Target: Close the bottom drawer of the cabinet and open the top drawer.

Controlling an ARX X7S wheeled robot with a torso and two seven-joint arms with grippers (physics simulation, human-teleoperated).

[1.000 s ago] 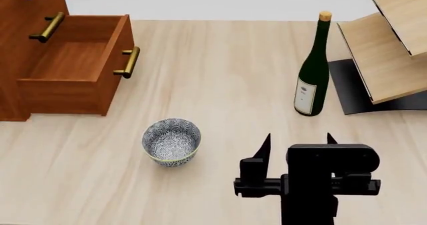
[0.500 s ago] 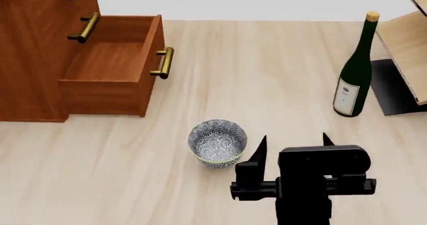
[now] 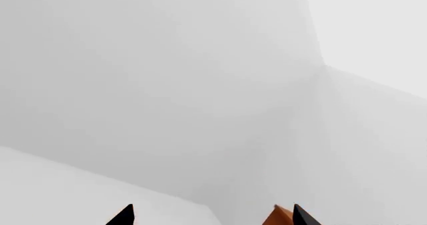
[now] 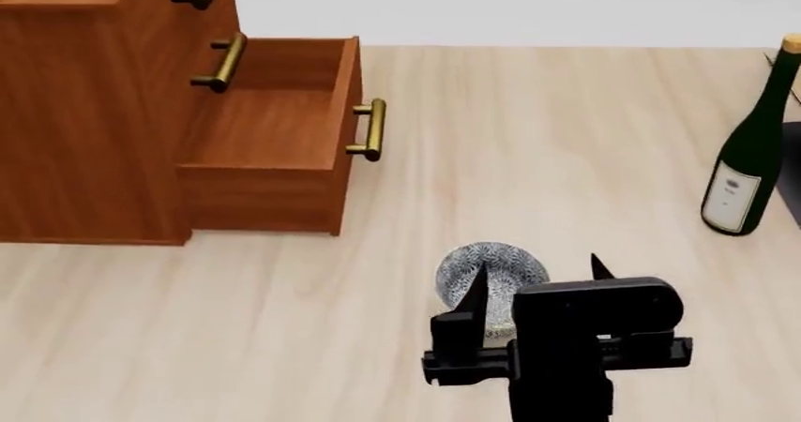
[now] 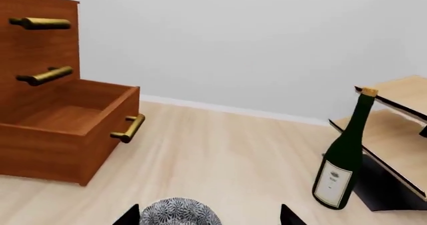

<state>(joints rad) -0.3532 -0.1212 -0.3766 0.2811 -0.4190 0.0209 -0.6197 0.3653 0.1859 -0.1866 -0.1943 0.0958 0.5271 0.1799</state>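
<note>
The cabinet (image 4: pixel 88 113) stands at the far left of the pale wood floor (image 4: pixel 564 141), its three brass-handled drawers facing right. The bottom drawer (image 4: pixel 269 150) is pulled well out, its box bare inside and its handle (image 4: pixel 367 130) at the rightmost end. The top drawer (image 5: pixel 37 20) sits flush and closed, and so does the middle one (image 5: pixel 40 75) below it.

The right gripper (image 4: pixel 532 281) hovers at the near centre, well apart from the cabinet, which lies to its left and farther off. Its two black fingers (image 4: pixel 474 291) stand clearly spread and hold nothing. The drawer handle is far-left of it, with open floor between. Just beyond the fingertips sits a patterned bowl (image 4: pixel 494 270), partly hidden behind the gripper in the head view; from the right wrist camera the bowl's rim shows between the two tips.

A dark green bottle (image 4: pixel 748 155) stands upright far to the right, near a light wooden shelf (image 5: pixel 393 130) on a black base.

The left gripper (image 3: pixel 208 216) shows only as two dark tips, apart, against blank white; nothing lies between them. A small orange-brown corner peeks beside one tip; what it is I cannot tell.
</note>
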